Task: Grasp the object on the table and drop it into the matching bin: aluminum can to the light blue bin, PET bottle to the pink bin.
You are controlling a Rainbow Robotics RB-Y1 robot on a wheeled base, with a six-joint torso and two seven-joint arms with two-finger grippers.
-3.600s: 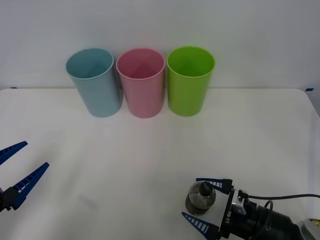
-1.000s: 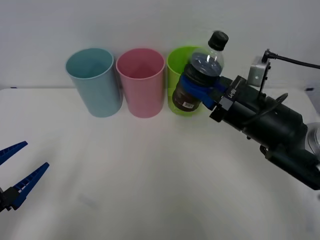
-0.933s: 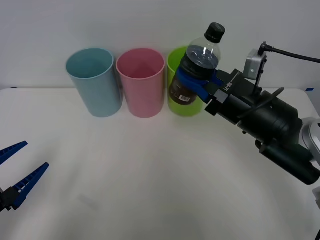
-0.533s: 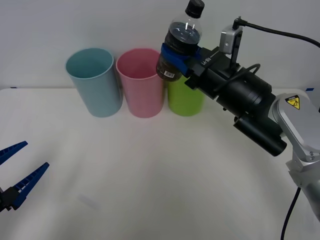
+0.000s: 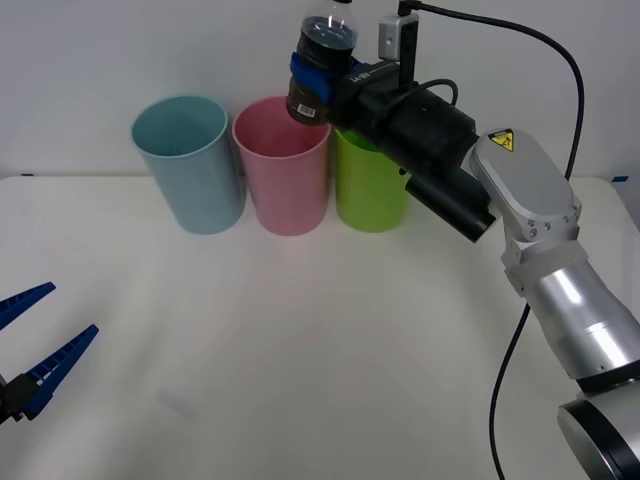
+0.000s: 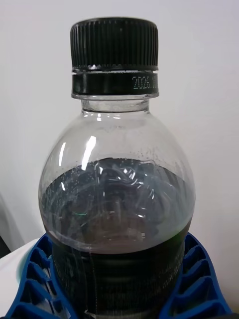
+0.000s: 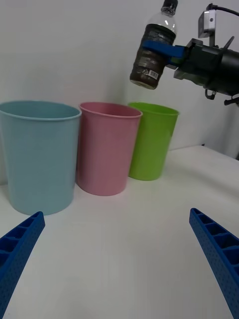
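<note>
The left wrist view is revealing the PET bottle hanging tilted above the pink bin; the right gripper, arm outstretched, is clamping it, while the left gripper is gaping.

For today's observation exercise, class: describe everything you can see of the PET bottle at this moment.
The PET bottle is small, of clear plastic, with a ribbed black screw cap, a dark brown label and dark cola-coloured liquid filling it up to its shoulder. It hangs in the air, tilted slightly, above the rims of the pink bin and the lime green bin, nearer the pink. Only the right gripper touches it, its blue ribbed fingers shut around the body.
</note>
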